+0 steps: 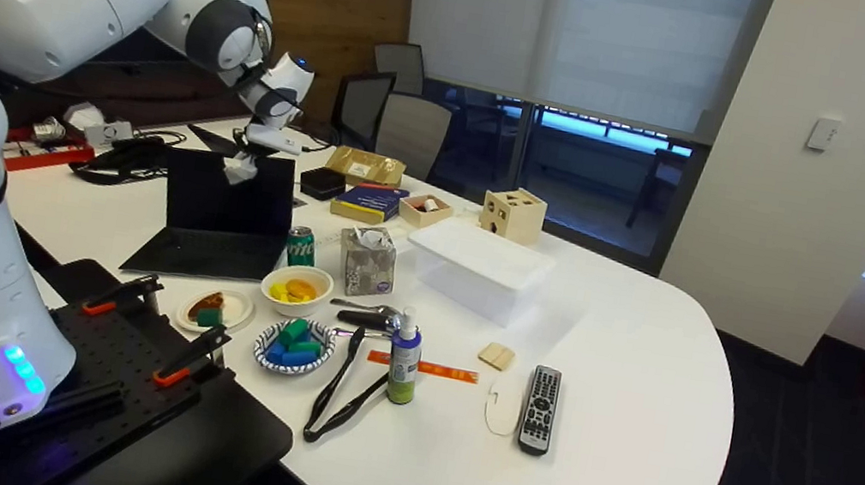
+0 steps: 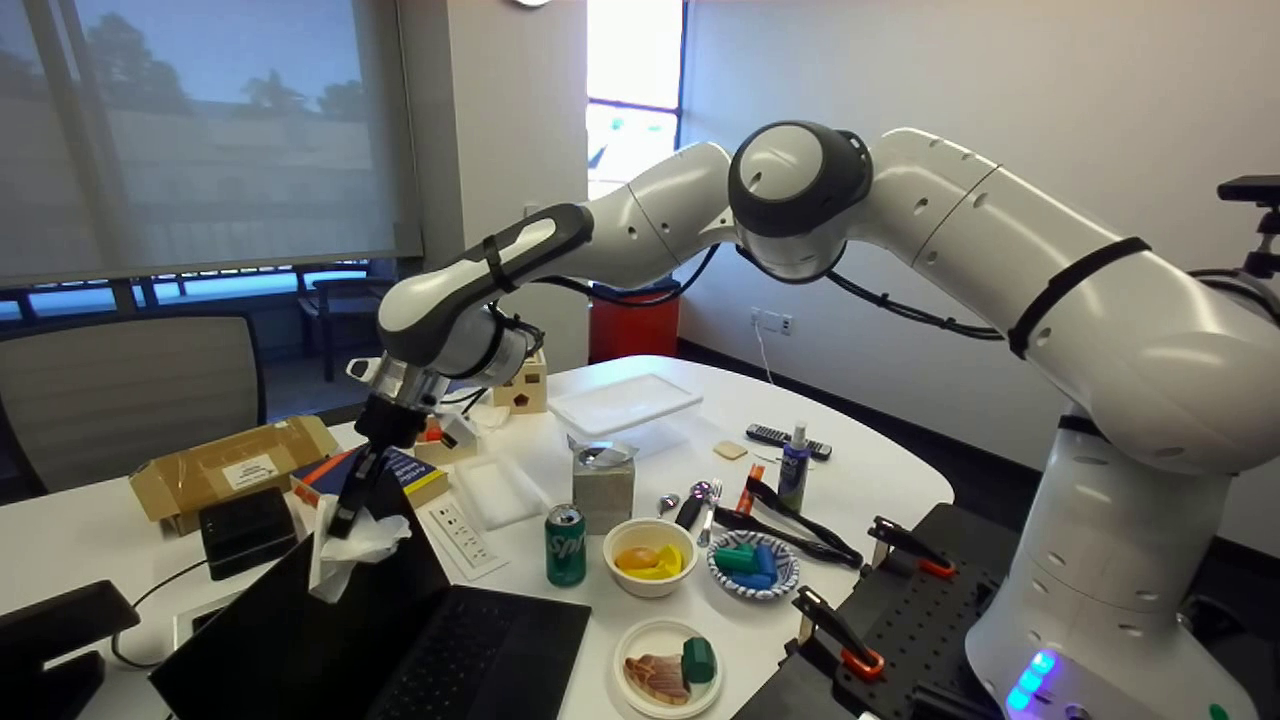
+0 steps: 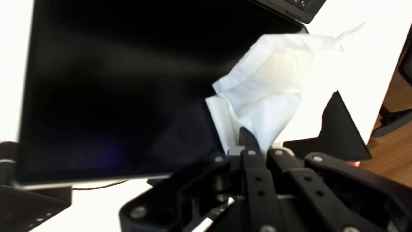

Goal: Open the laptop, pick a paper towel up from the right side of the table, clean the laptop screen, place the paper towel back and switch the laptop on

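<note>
The laptop (image 2: pixel 480 650) stands opened on the white table (image 1: pixel 639 362), with its black laptop screen (image 1: pixel 226 201) raised and unlit. My gripper (image 2: pixel 345 522) is shut on the paper towel (image 2: pixel 365 545), a crumpled white sheet hanging from the fingertips. In both exterior views the gripper points down at the upper part of the screen. The wrist view shows the paper towel (image 3: pixel 267 83) draped across one side edge of the laptop screen (image 3: pixel 112 96), part over the black panel and part beyond it. I cannot tell how firmly it touches the panel.
Beside the laptop stand a green can (image 2: pixel 565 548), a tissue box (image 2: pixel 604 490) and a bowl (image 2: pixel 650 560) of yellow items. Behind the screen are a black box (image 2: pixel 245 530), a blue book (image 1: pixel 371 202) and a cardboard box (image 2: pixel 235 470). A spray bottle (image 1: pixel 404 364) stands farther off.
</note>
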Controlling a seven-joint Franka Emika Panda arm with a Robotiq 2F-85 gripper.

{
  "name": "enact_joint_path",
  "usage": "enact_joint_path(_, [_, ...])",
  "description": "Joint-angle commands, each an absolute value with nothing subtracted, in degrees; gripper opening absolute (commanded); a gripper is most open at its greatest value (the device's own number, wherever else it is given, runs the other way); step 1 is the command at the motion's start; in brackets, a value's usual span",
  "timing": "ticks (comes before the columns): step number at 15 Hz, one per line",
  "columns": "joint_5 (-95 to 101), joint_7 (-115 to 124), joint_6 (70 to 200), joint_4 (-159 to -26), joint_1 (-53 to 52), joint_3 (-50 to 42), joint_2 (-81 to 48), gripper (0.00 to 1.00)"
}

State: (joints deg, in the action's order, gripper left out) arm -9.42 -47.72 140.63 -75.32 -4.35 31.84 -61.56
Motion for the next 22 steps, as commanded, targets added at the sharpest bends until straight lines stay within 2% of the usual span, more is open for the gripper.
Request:
enact_joint_path(1, [-10.37,-40.53,147.5,-86.05,-1.21,28.21,-52.52,0.0])
enact_joint_path(7, [-10.78,-35.15,160.09,-95.22,6.51,23.44,-42.85,0.0])
enact_joint_path(12, [-7.74,-29.54,164.01,-94.8,10.22,13.46,-42.51,0.0])
enact_joint_path(16, [-2.7,-19.69,165.88,-93.46,8.41,1.8,-44.74,0.0])
enact_joint_path(22, [5.69,3.04,159.89,-91.51,-2.03,-17.82,-49.43,0.0])
